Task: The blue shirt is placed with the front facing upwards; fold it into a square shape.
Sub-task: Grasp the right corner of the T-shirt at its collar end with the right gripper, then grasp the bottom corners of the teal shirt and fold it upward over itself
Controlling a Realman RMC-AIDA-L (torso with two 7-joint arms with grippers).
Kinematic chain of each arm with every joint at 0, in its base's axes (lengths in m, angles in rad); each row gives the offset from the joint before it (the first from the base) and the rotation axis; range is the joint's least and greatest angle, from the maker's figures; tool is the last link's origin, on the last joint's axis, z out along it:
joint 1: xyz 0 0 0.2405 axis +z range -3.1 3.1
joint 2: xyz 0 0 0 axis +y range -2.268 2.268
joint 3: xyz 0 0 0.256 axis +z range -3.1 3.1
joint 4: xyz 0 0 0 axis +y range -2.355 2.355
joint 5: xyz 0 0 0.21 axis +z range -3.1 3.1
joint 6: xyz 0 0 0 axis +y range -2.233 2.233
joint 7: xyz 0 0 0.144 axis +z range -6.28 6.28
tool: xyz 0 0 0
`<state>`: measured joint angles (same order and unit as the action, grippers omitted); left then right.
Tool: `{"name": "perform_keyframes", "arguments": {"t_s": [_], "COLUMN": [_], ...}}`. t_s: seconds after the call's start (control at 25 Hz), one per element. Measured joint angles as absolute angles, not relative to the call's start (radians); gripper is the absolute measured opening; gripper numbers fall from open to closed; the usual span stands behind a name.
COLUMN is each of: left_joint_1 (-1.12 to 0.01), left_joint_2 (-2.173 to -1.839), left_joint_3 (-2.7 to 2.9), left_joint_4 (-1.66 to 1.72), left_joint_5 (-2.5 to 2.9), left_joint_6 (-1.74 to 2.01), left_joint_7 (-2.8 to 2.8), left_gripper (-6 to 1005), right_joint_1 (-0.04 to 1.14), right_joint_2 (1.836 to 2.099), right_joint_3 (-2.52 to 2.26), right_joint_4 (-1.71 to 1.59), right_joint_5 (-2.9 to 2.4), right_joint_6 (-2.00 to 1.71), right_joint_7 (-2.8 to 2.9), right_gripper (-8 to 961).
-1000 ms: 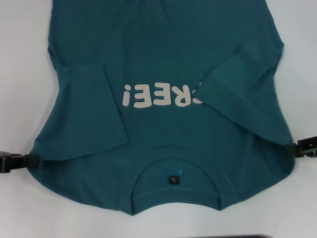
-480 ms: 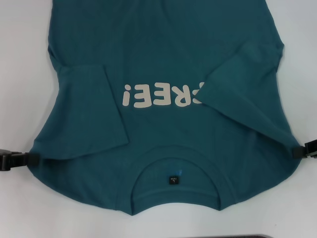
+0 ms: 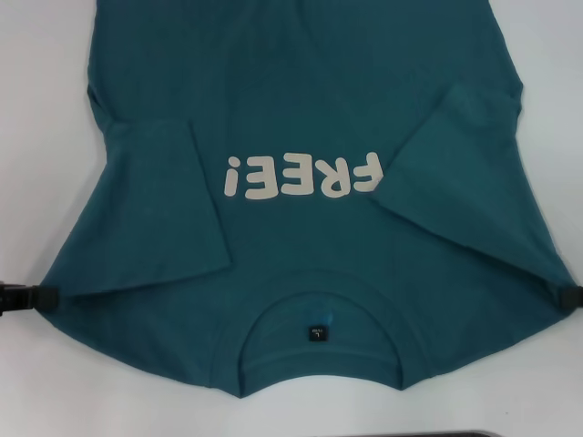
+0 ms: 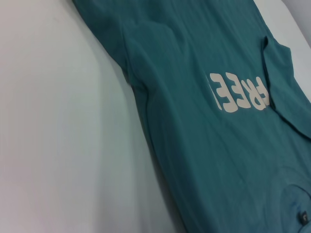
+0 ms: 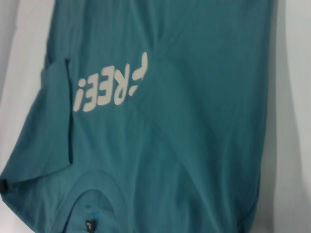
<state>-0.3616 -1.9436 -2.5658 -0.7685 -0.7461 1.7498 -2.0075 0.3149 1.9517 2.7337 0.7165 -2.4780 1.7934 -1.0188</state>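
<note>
Gripping the blue shirt (image 3: 301, 100) shoulders, left gripper (image 3: 36, 297) and right gripper (image 3: 567, 297) stand closed.

Bare table (image 3: 55, 55) flanks blue shirt (image 3: 310, 91); far side unseen.

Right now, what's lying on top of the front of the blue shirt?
Both sleeves are folded inward over the blue shirt: left sleeve, right sleeve. The FREE! lettering shows fully; fabric under the sleeves is hidden.
</note>
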Motion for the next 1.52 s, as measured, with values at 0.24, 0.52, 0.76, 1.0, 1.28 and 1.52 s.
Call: {"name": "perform_keyframes", "arguments": {"t_s": [0.24,0.52,0.76,1.0,1.28,1.52], "left_joint_1": [-0.349,-0.337,-0.321,-0.317,-0.316,-0.316], "left_joint_2": [-1.936,-1.932,-1.938,-1.939,-1.939,-1.934], "left_joint_3": [-2.566,-2.57,-2.571,-2.571,-2.571,-2.569], "left_joint_4": [-0.77,-0.77,-0.77,-0.767,-0.768,-0.764], "left_joint_5": [-0.746,-0.721,-0.708,-0.707,-0.698,-0.693], "left_joint_6": [1.79,1.821,1.823,1.831,1.838,1.84], "left_joint_7": [-2.011,-2.011,-2.012,-2.012,-2.014,-2.014], "left_gripper": [2,2,2,2,2,2], "right_joint_1": [0.253,0.19,0.152,0.131,0.115,0.113], "right_joint_2": [1.965,1.969,1.969,1.969,1.97,1.971], "right_joint_3": [2.801,2.806,2.807,2.807,2.807,2.807], "right_joint_4": [0.716,0.716,0.715,0.715,0.713,0.711], "right_joint_5": [-2.452,-2.414,-2.39,-2.382,-2.376,-2.369], "right_joint_6": [1.834,1.842,1.843,1.852,1.859,1.864], "right_joint_7": [-1.11,-1.154,-1.169,-1.171,-1.177,-1.176], "right_gripper": [41,40,40,40,40,41]}}
